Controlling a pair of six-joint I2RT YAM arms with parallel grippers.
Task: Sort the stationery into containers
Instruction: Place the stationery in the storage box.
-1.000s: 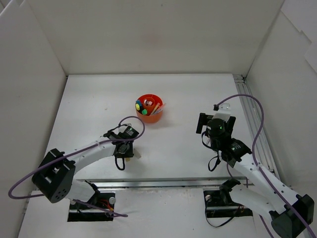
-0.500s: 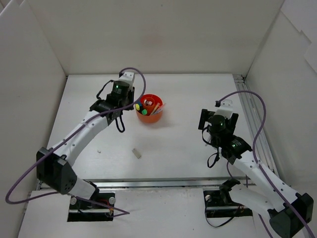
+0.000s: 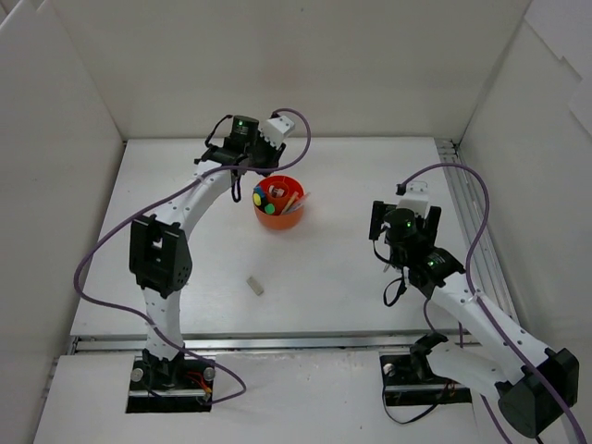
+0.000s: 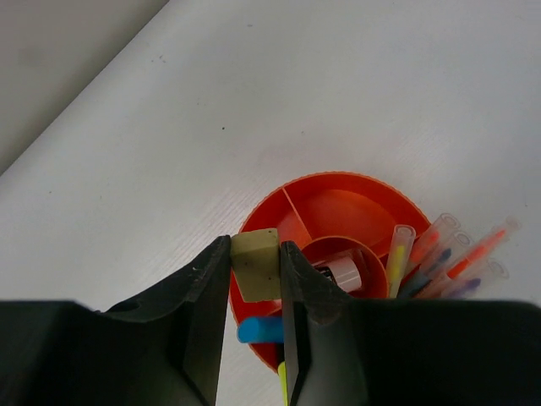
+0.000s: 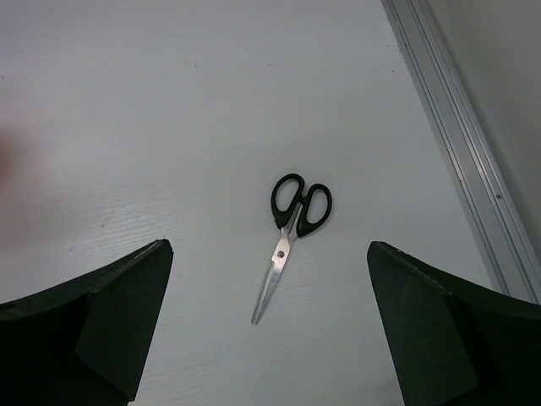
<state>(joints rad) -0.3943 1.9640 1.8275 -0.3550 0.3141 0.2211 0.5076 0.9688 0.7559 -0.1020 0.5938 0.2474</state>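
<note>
We see left fingers (image 4: 205,292) pinching the tan eraser (image 4: 256,265) over the far rim of the orange organiser (image 4: 338,176). We'd shift it inward above the empty compartment (image 4: 342,207), then release low. The right fingers (image 5: 101,313) are spread wide above the scissors (image 5: 292,222) on the table (image 5: 127,110).

Your overhead camera looks down from high behind the near edge of the table (image 3: 351,166), taking in all of it. Your left wrist camera sits close above the orange organiser (image 4: 338,199), which the overhead view shares. Your right wrist camera faces down on the scissors (image 5: 284,241) from farther off.
</note>
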